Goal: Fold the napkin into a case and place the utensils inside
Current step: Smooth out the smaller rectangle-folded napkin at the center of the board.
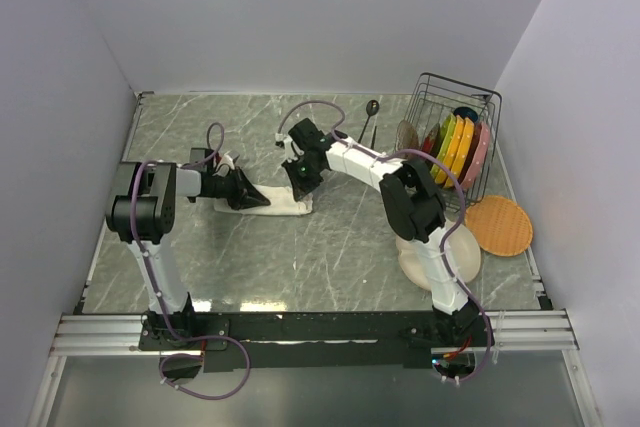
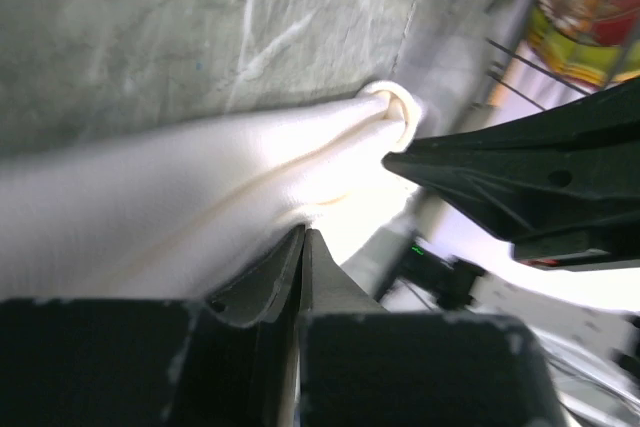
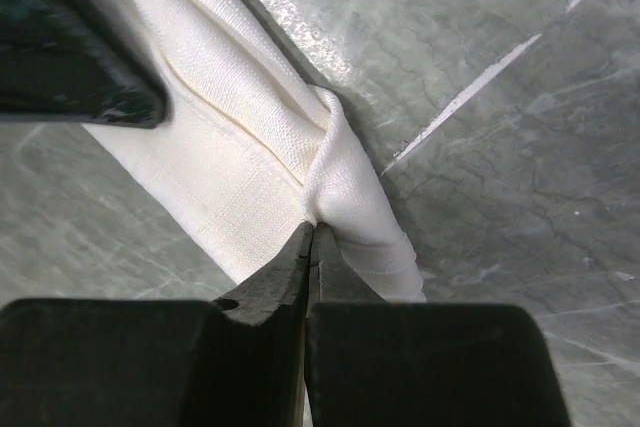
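The napkin (image 1: 283, 206) lies as a narrow folded strip on the table (image 1: 330, 247), approx. in the middle, btw. the two arms. L gripper (image 2: 303, 239) has its fingers nearly together, and the tips are on the cloth's edge, so it looks like a pinch. R gripper (image 3: 312, 232) is closed tight on a raised fold near the strip's end, and the cloth is pulled up to the tips.

The wire rack (image 1: 460, 84) stands at the far right corner w/ several plates (image 1: 455, 142) upright inside: yellow, green, pink. The spoon (image 1: 371, 109) lies on the table just left of the rack, outside the cloth. The fork I cannot make out. The orange disc (image 1: 498, 225) and the beige plate (image 1: 462, 259) lie in front of the rack.
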